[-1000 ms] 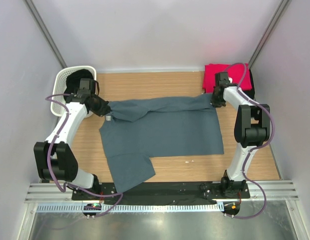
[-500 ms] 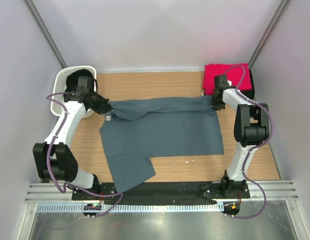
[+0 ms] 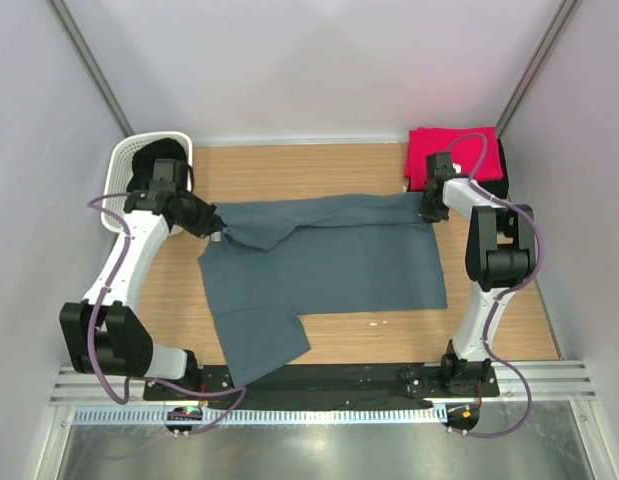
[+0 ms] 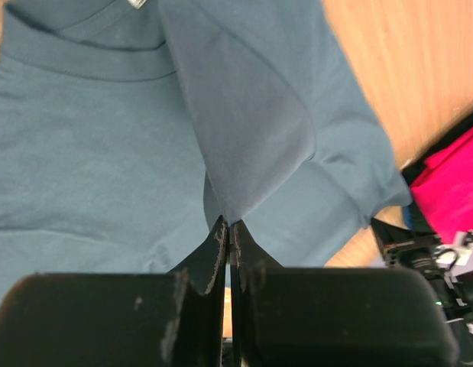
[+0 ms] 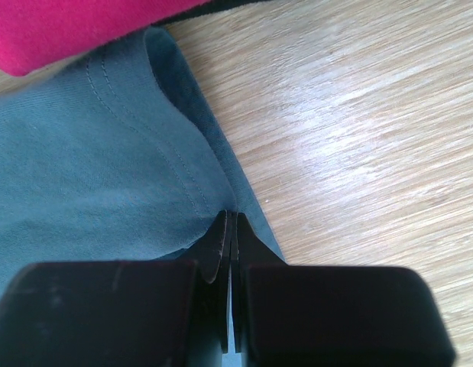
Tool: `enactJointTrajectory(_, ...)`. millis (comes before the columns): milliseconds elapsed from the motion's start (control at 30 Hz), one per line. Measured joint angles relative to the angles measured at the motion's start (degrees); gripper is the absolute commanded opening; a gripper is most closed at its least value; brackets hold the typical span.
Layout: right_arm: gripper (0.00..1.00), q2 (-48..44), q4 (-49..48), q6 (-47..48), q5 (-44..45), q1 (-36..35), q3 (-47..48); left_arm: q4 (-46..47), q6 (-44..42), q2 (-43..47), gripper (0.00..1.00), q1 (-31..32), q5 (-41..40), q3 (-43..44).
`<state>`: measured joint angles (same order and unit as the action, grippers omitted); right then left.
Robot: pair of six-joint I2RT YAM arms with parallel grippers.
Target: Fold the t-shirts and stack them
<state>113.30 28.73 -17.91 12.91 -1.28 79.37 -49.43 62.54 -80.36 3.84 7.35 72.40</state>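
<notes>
A large slate blue-grey t-shirt (image 3: 329,265) lies spread on the wooden table, its far edge folded over toward me. My left gripper (image 3: 218,230) is shut on a fold of the cloth near the collar; in the left wrist view the left gripper (image 4: 227,226) pinches a peak of the blue-grey t-shirt (image 4: 83,153). My right gripper (image 3: 427,210) is shut on the shirt's far right corner; in the right wrist view the right gripper (image 5: 231,217) bites the hemmed edge of the blue-grey t-shirt (image 5: 83,153). A folded red t-shirt (image 3: 451,152) rests at the back right.
A white perforated basket (image 3: 120,172) stands at the back left with dark cloth (image 3: 155,154) inside. A dark layer (image 3: 501,160) shows under the red t-shirt. Bare wood (image 3: 289,165) lies beyond the blue-grey shirt. Grey walls close in both sides.
My left arm has shifted a little and its wrist has drifted slightly toward me, still holding the cloth. The right arm and the shirt's far edge have barely moved.
</notes>
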Motion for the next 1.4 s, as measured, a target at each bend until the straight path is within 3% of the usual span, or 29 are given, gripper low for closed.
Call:
enactJointTrajectory(233, 0.01, 0.00, 0.04, 0.02, 0.00, 0.00, 0.00, 0.26, 1.05, 0.83, 0.00, 1.51, -0.24, -7.34)
enactJointTrajectory(533, 0.01, 1.07, 0.48, 0.02, 0.11, 0.00, 0.13, 2.21, 0.96, 0.39, 0.00, 1.90, -3.69, -10.64)
enactJointTrajectory(833, 0.30, 2.27, 5.11, 0.59, 0.00, 0.02, 3.48, 4.55, -1.53, -3.58, 0.01, 3.21, -7.30, -16.11)
enactJointTrajectory(933, 0.62, 2.27, 8.04, 0.74, -0.74, 0.02, 5.62, 4.76, -1.92, -3.63, 0.02, 4.94, -7.41, -16.83)
enactJointTrajectory(967, 0.80, 2.27, 9.16, 0.79, -1.07, 0.02, 6.58, 5.07, -2.01, -3.61, 0.02, 5.42, -7.52, -16.83)
enactJointTrajectory(1033, 0.96, 2.27, 11.34, 0.90, -1.68, 0.04, 8.85, 5.40, -2.23, -3.61, 0.02, 6.08, -7.76, -16.83)
enactJointTrajectory(1233, 1.00, 0.81, 18.29, 1.27, -2.49, 0.07, 16.24, 5.42, -2.75, -3.63, 0.01, 6.34, -8.83, -16.83)
enactJointTrajectory(1400, 0.97, -7.52, 20.15, -0.50, -5.64, -1.38, 16.48, 5.11, -2.97, -5.03, 0.02, 6.34, -10.45, -16.83)
